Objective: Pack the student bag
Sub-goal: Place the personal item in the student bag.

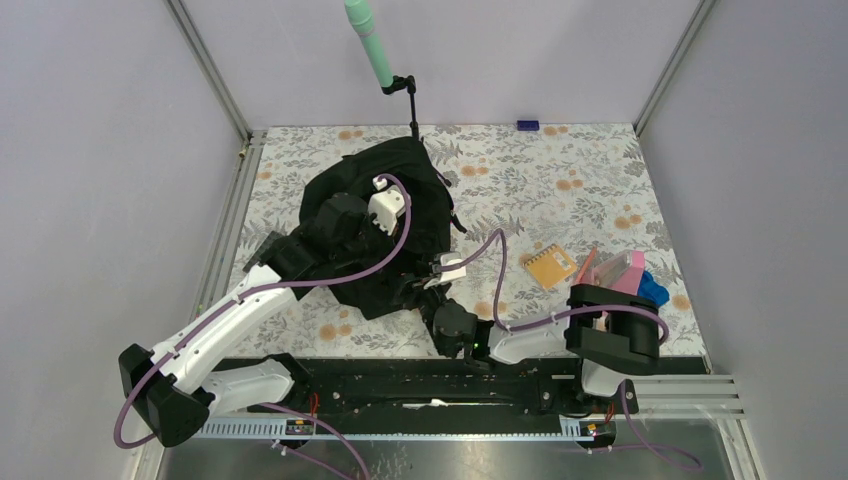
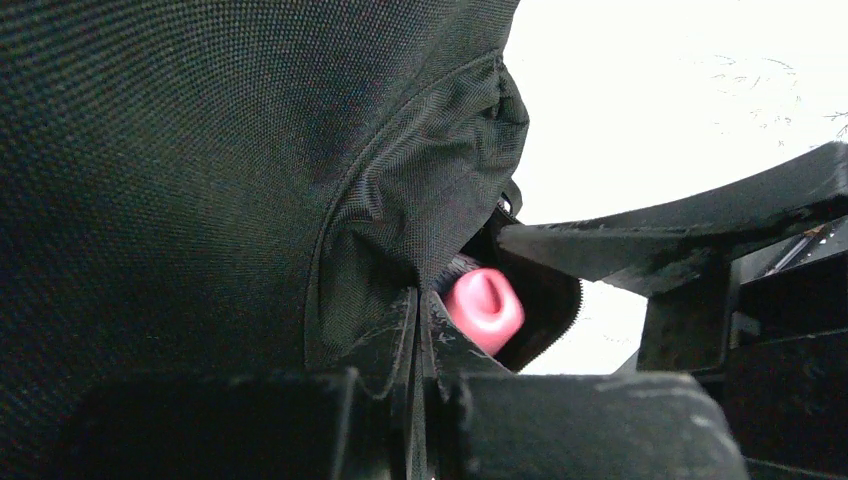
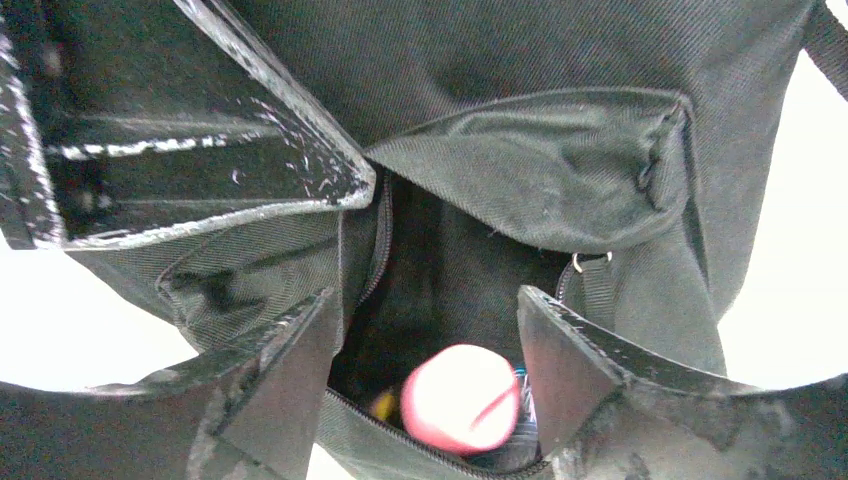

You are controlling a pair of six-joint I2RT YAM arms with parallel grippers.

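Bag: large soft black fabric backpack [image 1: 415,178], left-centre on the floral desk [image 1: 570,180], mouth facing the arm bases.
L gripper [image 2: 418,395]: pinched shut on the bag's mouth hem.
R gripper [image 3: 430,375]: fingers spread, empty, aimed into the bag's mouth.
Inside bag: pink round-ended item [image 3: 460,398], btwn R fingers, not touching.
Next (guess): orange spiral notebook [image 1: 551,266] lies right of the bag, so R arm is nearer.

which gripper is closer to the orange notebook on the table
Right. The right gripper sits at the student bag edge toward the orange notebook; the left gripper pinches fabric farther left.
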